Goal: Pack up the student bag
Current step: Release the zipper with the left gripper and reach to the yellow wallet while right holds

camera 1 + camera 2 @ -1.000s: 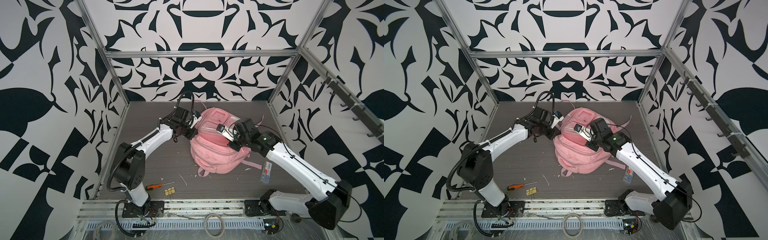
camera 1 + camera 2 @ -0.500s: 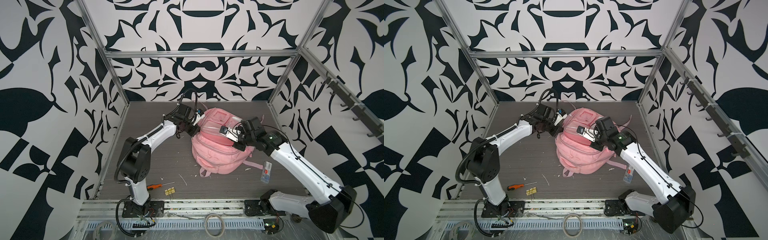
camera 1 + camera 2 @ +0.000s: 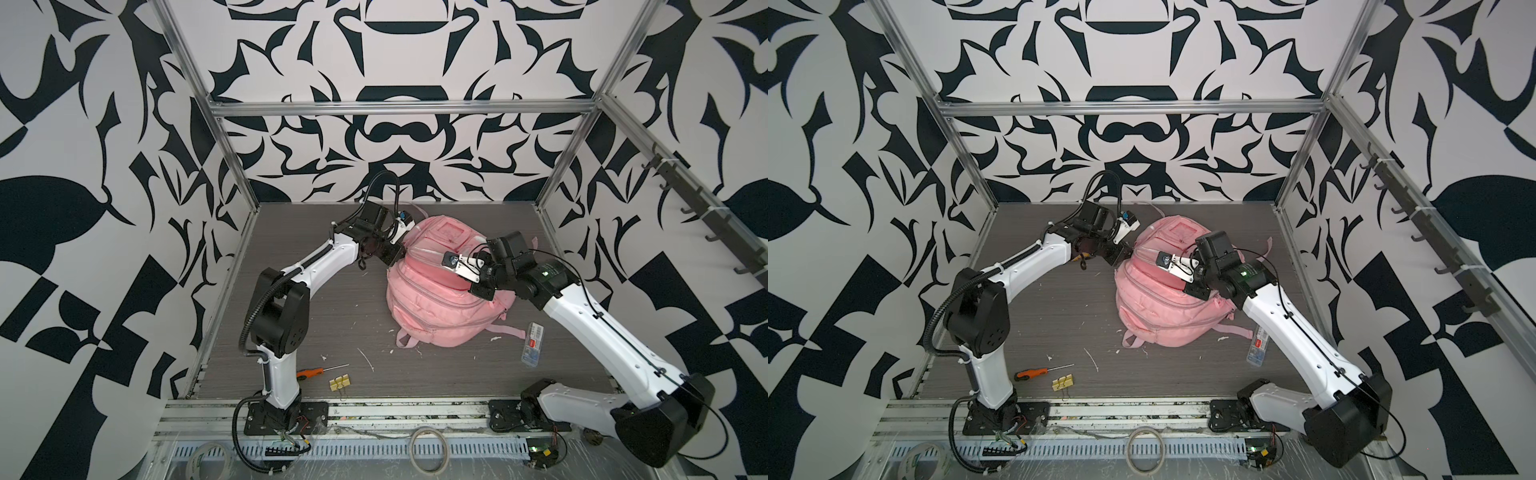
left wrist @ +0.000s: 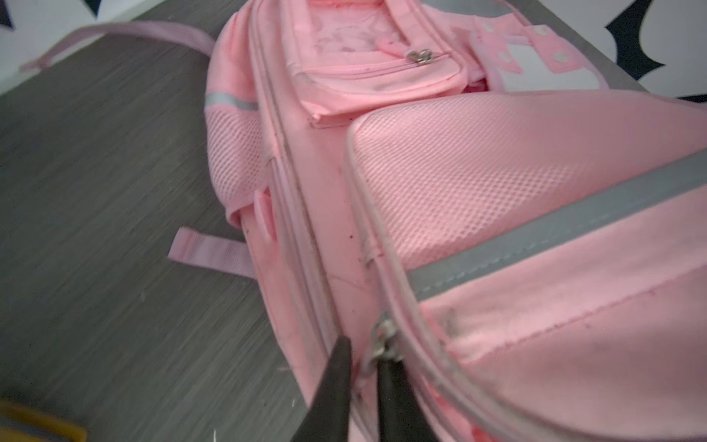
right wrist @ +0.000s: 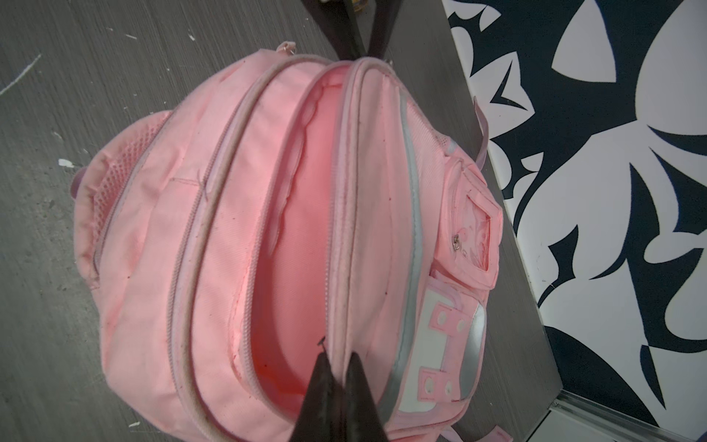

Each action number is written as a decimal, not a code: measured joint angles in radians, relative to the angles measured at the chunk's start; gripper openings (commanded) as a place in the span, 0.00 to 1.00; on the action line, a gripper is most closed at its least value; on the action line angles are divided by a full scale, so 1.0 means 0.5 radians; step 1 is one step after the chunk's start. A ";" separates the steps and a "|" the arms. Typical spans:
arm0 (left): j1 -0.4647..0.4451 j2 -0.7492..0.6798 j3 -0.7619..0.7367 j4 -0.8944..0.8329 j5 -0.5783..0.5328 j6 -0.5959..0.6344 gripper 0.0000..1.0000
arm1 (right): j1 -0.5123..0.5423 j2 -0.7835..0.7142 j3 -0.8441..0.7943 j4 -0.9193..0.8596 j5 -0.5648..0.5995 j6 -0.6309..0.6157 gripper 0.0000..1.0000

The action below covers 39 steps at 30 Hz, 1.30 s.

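Note:
The pink student bag [image 3: 436, 307] [image 3: 1163, 316] lies mid-table, its main zip compartment gaping in the right wrist view. My left gripper [image 3: 392, 253] [image 3: 1121, 257] sits at the bag's far left end. In the left wrist view its jaws [image 4: 365, 350] stand slightly apart, open, with the metal zip pull [image 4: 384, 338] lying at one fingertip. My right gripper [image 3: 480, 289] [image 3: 1196, 289] [image 5: 338, 346] is shut on the rim of the open compartment, with pink fabric pinched between its fingers. The bag's inside [image 5: 290, 268] looks empty as far as it shows.
An orange screwdriver [image 3: 309, 372] and yellow binder clips [image 3: 340, 383] lie at the front left. A clear flat box with a red label [image 3: 532, 345] lies right of the bag, beside my right arm. White scraps dot the grey table [image 3: 291, 324]. Patterned walls close in three sides.
My left gripper's jaws have parted from shut and let go at the zip end. My right gripper has barely moved, still gripping the bag's rim.

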 measured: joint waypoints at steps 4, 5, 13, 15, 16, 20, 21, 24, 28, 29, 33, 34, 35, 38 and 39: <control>0.145 -0.195 -0.108 -0.076 -0.053 -0.235 0.93 | -0.016 0.013 0.006 0.025 -0.022 0.104 0.00; 0.192 -0.232 -0.112 -0.108 -0.064 -0.286 0.99 | -0.017 0.014 0.006 0.034 -0.023 0.130 0.00; 0.584 -0.055 0.193 -0.477 -0.374 -0.732 0.99 | -0.018 0.015 0.006 0.092 -0.036 0.326 0.00; 0.660 0.106 0.290 -0.506 -0.404 -0.803 0.99 | -0.018 0.022 0.006 0.100 -0.039 0.370 0.00; 0.694 0.186 0.333 -0.523 -0.407 -0.831 0.99 | -0.018 0.026 0.006 0.108 -0.043 0.399 0.00; 0.796 0.526 0.531 -0.608 -0.439 -0.903 1.00 | -0.018 0.038 0.006 0.143 -0.050 0.497 0.00; 0.814 0.622 0.616 -0.652 -0.455 -0.913 0.99 | -0.018 0.039 0.006 0.155 -0.051 0.520 0.00; 0.848 0.830 0.825 -0.716 -0.504 -0.945 0.99 | -0.018 0.039 0.005 0.189 -0.051 0.584 0.00; 0.832 0.951 0.973 -0.758 -0.505 -1.018 1.00 | -0.017 0.039 0.002 0.220 -0.051 0.640 0.00; 0.823 0.970 1.007 -0.764 -0.501 -1.038 0.99 | -0.017 0.039 0.001 0.224 -0.051 0.649 0.00; 0.770 1.028 1.064 -0.751 -0.479 -1.126 0.99 | -0.017 0.039 0.001 0.225 -0.050 0.666 0.00; 0.753 1.042 1.064 -0.751 -0.481 -1.141 0.99 | -0.017 0.039 0.001 0.226 -0.049 0.668 0.00; 0.734 1.055 1.064 -0.752 -0.492 -1.150 0.99 | -0.017 0.039 0.001 0.226 -0.049 0.668 0.00; 0.675 1.062 1.061 -0.744 -0.542 -1.192 0.99 | -0.017 0.039 -0.001 0.227 -0.048 0.676 0.00; 0.660 1.062 1.051 -0.734 -0.575 -1.202 0.99 | -0.017 0.039 -0.005 0.233 -0.047 0.681 0.00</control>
